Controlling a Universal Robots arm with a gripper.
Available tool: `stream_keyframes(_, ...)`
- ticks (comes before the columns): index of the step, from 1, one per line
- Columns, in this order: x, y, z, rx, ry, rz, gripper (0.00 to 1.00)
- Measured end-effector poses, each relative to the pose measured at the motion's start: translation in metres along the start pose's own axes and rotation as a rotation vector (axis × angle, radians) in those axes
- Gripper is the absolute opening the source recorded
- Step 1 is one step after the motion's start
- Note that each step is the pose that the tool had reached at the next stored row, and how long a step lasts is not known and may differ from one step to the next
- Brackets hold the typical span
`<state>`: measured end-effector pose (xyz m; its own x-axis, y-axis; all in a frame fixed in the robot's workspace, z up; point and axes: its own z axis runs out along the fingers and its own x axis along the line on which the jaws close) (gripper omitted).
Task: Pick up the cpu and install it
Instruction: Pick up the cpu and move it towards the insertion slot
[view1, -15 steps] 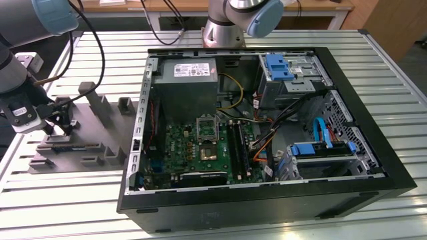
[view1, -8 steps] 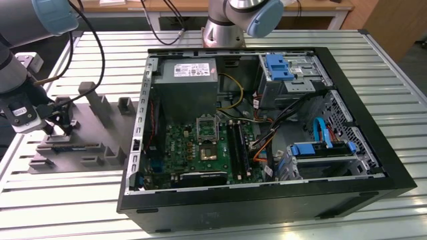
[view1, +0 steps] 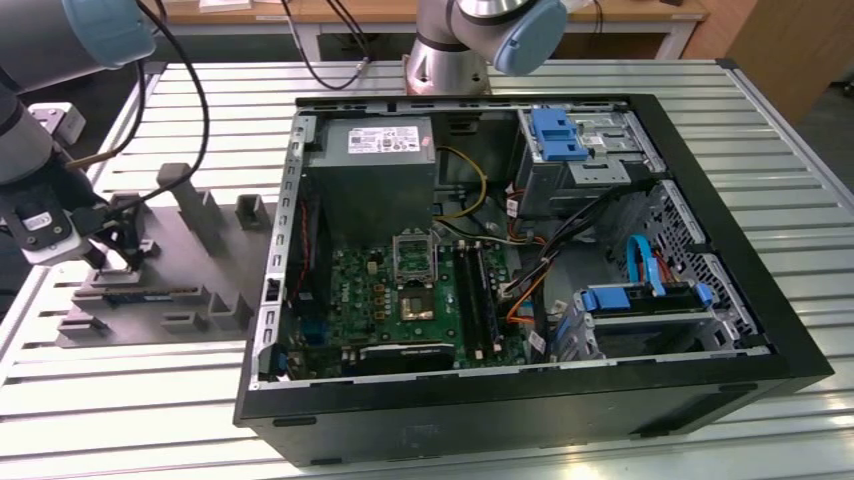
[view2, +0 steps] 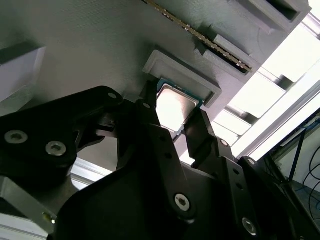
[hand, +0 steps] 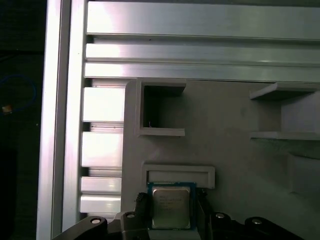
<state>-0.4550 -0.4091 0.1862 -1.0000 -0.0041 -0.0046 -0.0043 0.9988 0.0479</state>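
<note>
Gripper narrow, its black fingers pinching the cpu on two opposite edges. In the first wrist view the gripper holds the cpu the same way, silver lid facing the camera and a thin green edge showing. The cpu sits low over the grey tray, just beside a raised lip; cannot tell if it still touches the tray floor. A long thin card stands on edge in a tray slot near the lip.

In the exterior view, the gripper is over the grey tray, with upright blocks around it. The open computer case lies at 3 o'clock from the tray, just beside it, with the green motherboard exposed. Both rest on a slatted aluminium table. The arm comes in from 10 o'clock.
</note>
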Motion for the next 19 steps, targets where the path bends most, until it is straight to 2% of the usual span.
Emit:
stream_keyframes(8, -0.0001, 0.0006, -0.0115, 0.0022, 0.0000, 0.000, 0.47)
stream_keyframes(19, -0.0001, 0.0007, -0.0134, 0.0023, 0.0002, 0.000, 0.47)
